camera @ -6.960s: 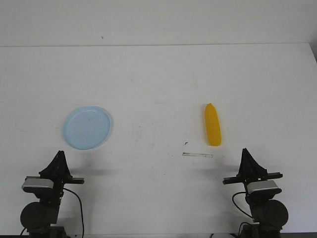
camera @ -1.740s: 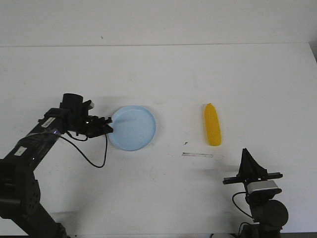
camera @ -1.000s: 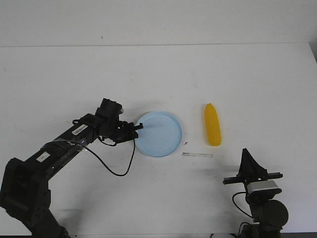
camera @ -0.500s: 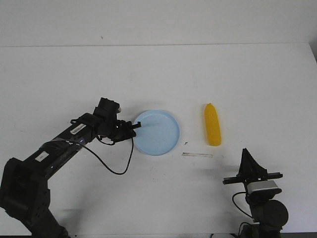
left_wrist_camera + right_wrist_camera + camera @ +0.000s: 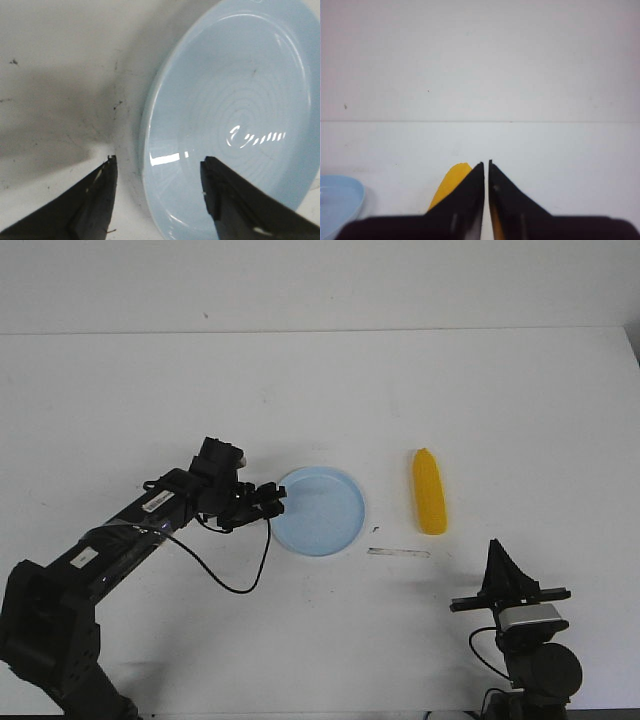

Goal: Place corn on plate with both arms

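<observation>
The pale blue plate [image 5: 322,512] lies flat on the white table, left of the yellow corn [image 5: 430,492]. My left gripper [image 5: 270,502] is open at the plate's left rim. In the left wrist view its fingers [image 5: 97,200] stand wide apart, one over the table and one over the plate [image 5: 235,100], with the rim between them and nothing held. My right gripper [image 5: 497,552] is shut and empty, parked at the front right, nearer the robot than the corn. In the right wrist view [image 5: 486,163] the corn [image 5: 451,184] shows just behind the fingers and the plate's edge [image 5: 337,200] at one side.
A thin clear strip [image 5: 398,553] and a small dark speck [image 5: 375,530] lie on the table between plate and corn, towards the front. A black cable [image 5: 235,575] loops from the left arm onto the table. The table's far edge [image 5: 320,332] meets a white wall.
My left arm dragged the plate from the left side to the middle, close to the corn. Its gripper has now opened off the rim. The right arm and corn have not moved.
</observation>
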